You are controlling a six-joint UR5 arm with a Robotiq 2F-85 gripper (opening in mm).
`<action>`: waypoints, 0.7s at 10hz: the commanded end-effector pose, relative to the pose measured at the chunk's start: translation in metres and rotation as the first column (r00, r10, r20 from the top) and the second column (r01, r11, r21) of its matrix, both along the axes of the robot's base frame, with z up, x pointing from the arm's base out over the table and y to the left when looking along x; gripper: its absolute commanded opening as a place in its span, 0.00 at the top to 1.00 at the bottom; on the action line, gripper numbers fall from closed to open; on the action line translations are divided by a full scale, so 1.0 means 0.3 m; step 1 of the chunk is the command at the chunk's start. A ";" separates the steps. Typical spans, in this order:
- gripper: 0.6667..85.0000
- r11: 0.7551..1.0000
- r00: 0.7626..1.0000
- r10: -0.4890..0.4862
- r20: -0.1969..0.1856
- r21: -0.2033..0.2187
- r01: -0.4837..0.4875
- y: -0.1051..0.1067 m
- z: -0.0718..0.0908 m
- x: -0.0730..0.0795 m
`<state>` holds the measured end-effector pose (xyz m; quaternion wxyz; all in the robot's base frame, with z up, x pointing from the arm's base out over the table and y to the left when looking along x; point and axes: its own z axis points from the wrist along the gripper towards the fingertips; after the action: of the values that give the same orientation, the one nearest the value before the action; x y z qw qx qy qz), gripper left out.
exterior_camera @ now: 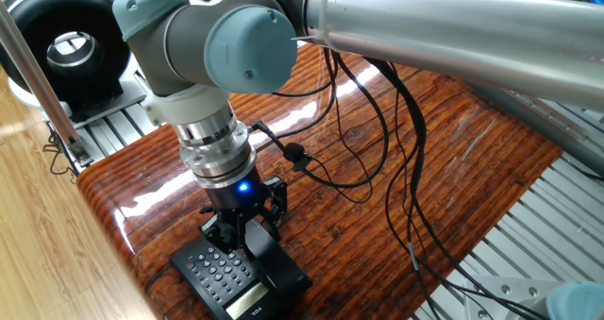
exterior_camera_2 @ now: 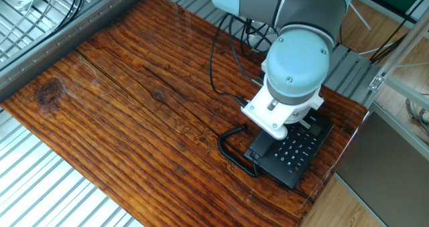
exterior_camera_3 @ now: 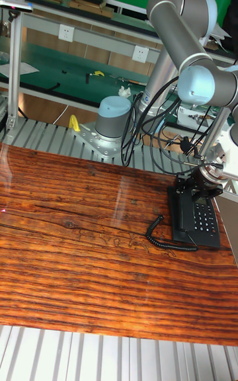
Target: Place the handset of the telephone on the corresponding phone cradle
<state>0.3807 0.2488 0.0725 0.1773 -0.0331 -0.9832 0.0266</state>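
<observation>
The black telephone [exterior_camera: 222,277] sits at the table's near corner, keypad up, with a small display screen. The handset [exterior_camera: 280,263] lies along the phone cradle beside the keypad, seen in the tall view as a dark bar [exterior_camera_3: 177,215] on the phone's left side. My gripper [exterior_camera: 243,233] stands upright over the handset's far end, fingers down on either side and apparently clamped on it. Its coiled cord [exterior_camera_2: 231,152] loops onto the wood. In the other fixed view my wrist [exterior_camera_2: 291,66] hides the fingers.
A big black ring-shaped device [exterior_camera: 66,42] stands off the table at the back left. Loose black cables [exterior_camera: 377,141] hang from the arm over the wooden table [exterior_camera_2: 134,100]. The robot base [exterior_camera_3: 112,123] is behind the table. The phone is close to the table's edge.
</observation>
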 end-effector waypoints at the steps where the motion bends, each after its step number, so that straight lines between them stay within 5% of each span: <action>1: 0.76 1.000 1.000 -0.004 0.001 0.010 0.004 0.009 -0.007 0.001; 7: 0.76 1.000 1.000 0.000 0.001 0.010 0.000 -0.002 -0.022 0.003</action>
<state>0.3820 0.2487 0.0654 0.1751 -0.0318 -0.9837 0.0271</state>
